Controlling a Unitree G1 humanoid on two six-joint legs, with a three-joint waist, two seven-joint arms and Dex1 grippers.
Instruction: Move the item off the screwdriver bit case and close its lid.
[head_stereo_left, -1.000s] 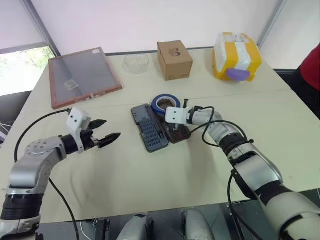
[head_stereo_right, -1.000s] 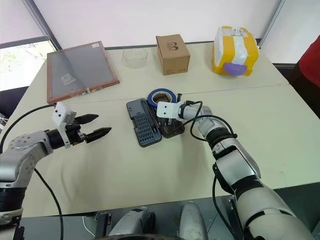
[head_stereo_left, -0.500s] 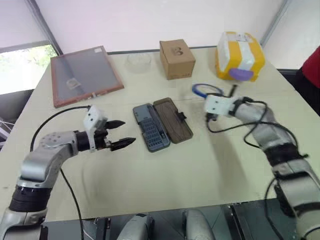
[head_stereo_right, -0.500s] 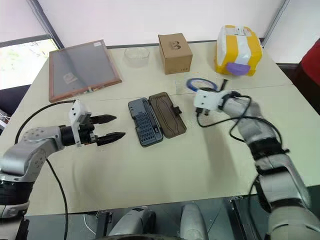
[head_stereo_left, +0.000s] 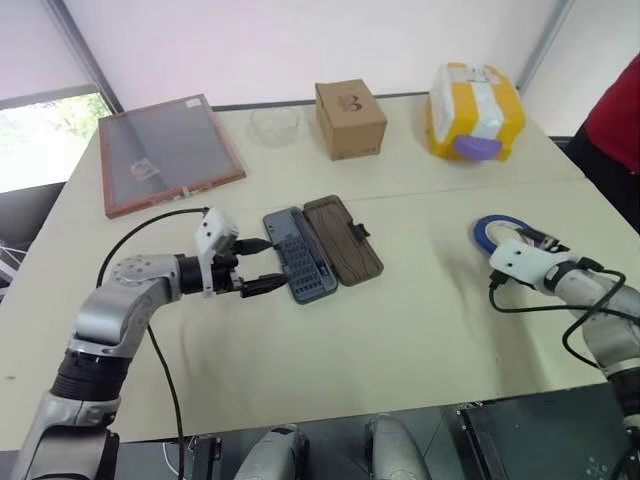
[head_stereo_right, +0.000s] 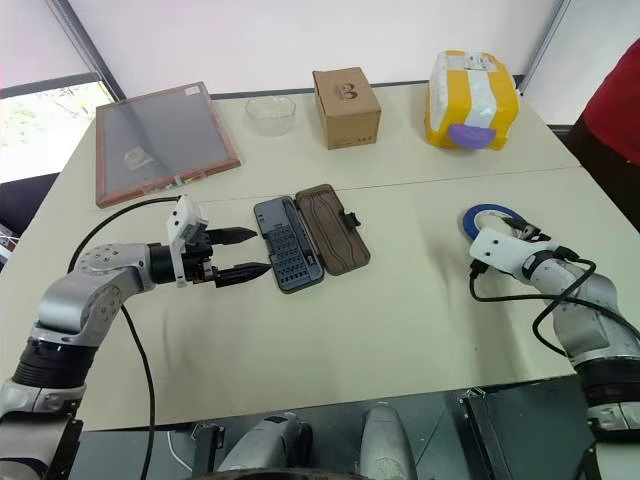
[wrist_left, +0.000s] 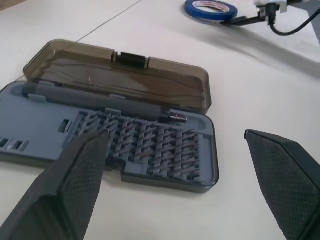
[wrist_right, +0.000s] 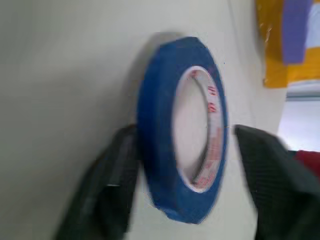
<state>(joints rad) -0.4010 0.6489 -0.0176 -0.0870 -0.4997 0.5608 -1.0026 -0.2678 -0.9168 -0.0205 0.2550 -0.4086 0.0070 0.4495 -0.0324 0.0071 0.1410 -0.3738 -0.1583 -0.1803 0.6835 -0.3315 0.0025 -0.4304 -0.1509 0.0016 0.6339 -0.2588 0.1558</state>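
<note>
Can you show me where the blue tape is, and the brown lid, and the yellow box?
Tape (head_stereo_right: 487, 218), right eye view, on its blue ring.
Lid (head_stereo_right: 332, 227), right eye view, middle of the brown cover.
Yellow box (head_stereo_right: 470, 90), right eye view, on its top.

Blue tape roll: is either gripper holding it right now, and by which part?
No. The blue tape roll lies on the table between the right gripper's open fingers, apparently unclamped. The left gripper is open and empty.

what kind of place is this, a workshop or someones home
Probably a lab or test room rather than a home: a plain pale table laid out with unrelated props, an open screwdriver bit case, a roll of blue tape, a cardboard box and a wood-framed panel, by a window with blinds.
</note>
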